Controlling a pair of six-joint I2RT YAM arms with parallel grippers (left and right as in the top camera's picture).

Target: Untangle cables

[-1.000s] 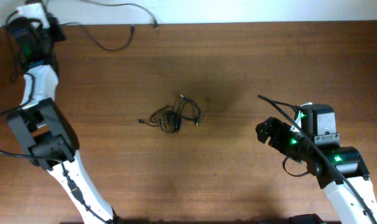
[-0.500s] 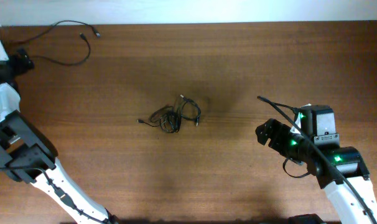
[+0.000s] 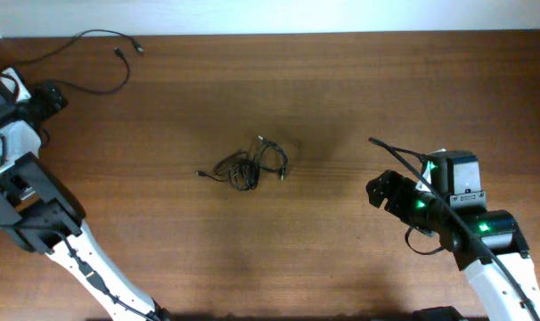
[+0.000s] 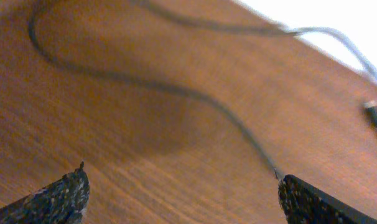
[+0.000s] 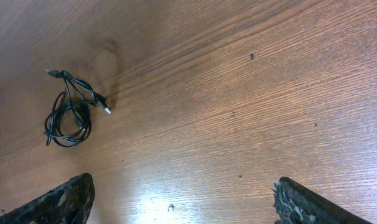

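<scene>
While checking the overhead view, found the cable bundle [image 3: 249, 166] lying as a small knot of loops on the table [image 3: 359, 80], with one loose cable [image 3: 125, 78] well apart from it, off to the bundle's left and toward the far edge. Recorded the bundle's long axis as running roughly left to right with a slight tilt, one thin end trailing out on its left side.

Located the right gripper [image 3: 377, 189] to the right of the bundle and a little nearer the robot's side. Confirmed fingers spread apart and holding nothing, and the bundle ahead and to the left in the right wrist view. Located the left gripper [image 4: 182, 196] far to the left of the bundle, beside the loose cable – fingers likewise apart and empty, with that cord crossing the wood just ahead of them.

Judged the right arm the nearer of the two to the bundle; would expect a reach leftward along the bundle's long axis.

Noted a flat surface of bare wood grain, faintly glossy. Observed open wood on every side of the bundle – ample room to approach from right or left and to draw strands outward.
</scene>
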